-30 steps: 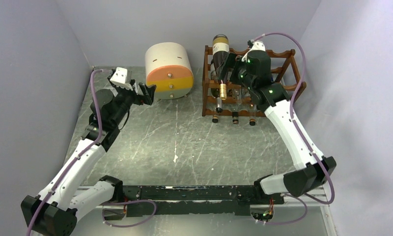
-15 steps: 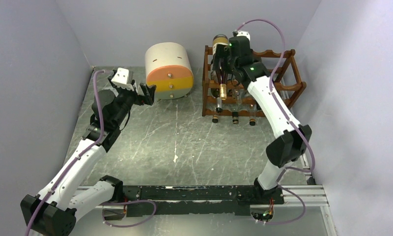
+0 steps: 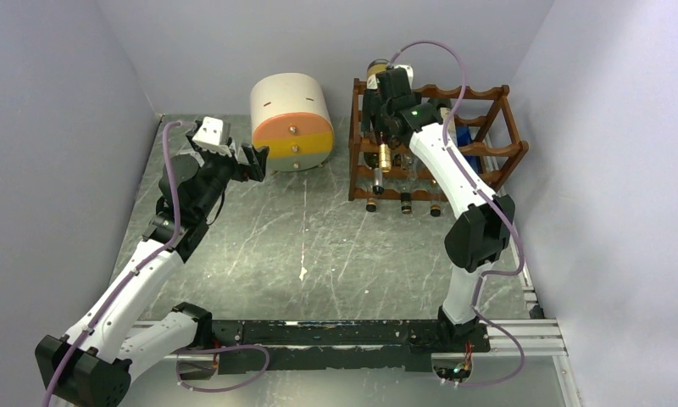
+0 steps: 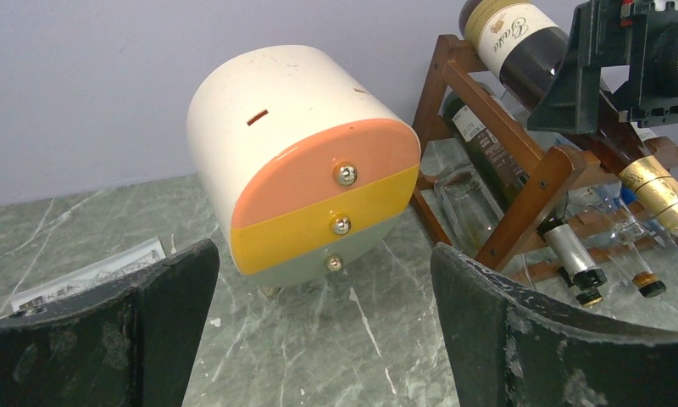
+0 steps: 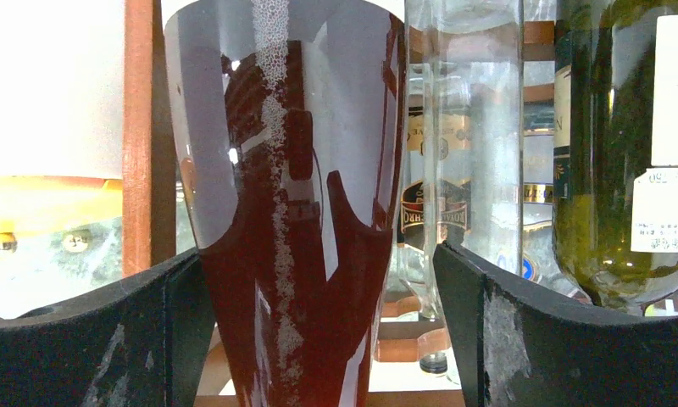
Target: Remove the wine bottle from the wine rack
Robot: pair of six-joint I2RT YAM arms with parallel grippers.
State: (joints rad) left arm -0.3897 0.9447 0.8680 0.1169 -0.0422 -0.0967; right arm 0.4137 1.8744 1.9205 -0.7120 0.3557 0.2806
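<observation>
Two right fingers stood apart, straddling the wine bottle on the top tier of the wine rack, one o'clock on the bench. Squeezing squarely before lifting clear looked wisest. Meanwhile the left fingers hung apart at ten o'clock.

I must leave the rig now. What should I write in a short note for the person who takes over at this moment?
Left tool: open, empty, facing the drawer unit, away from the rack.
Right tool: open, one finger on each side of the wine bottle, which lies on the top tier of the wine rack. No grip yet.
Done: the reach to the bottle.
Left: shut on the bottle and lift it off the rack.
</observation>
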